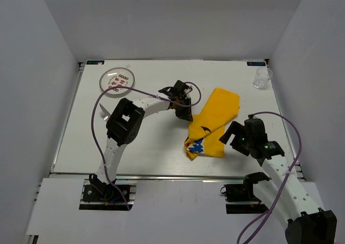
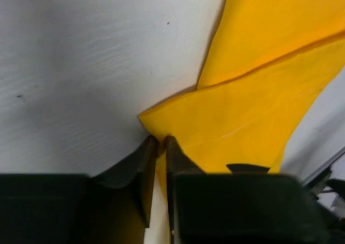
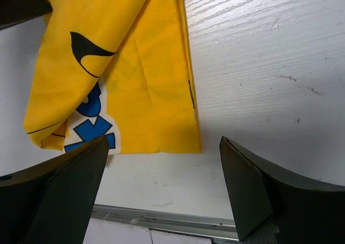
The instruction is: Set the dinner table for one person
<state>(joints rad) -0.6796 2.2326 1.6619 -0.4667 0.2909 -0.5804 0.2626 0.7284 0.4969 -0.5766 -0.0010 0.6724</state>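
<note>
The whole dinner table [image 1: 151, 147] is taken in from high above its near edge. A fold of the yellow placemat [image 2: 259, 109] is seen very closely from the left wrist, and its printed end from the right wrist, slightly farther off. It is shared by all three views.

Lab test cell, not home. Plain white panels [image 1: 38, 66] box in my counter [image 1: 145, 147] on three sides. Bare aluminium rail [image 1: 172, 175] along near edge; my left arm base [image 1: 105, 192] and right arm base [image 1: 240, 192] bolted there. Purple cables [image 1: 96, 120] loop exposed. Few props on top: plate [image 1: 116, 81], clear cup [image 1: 263, 76], yellow cloth [image 1: 215, 120].
</note>
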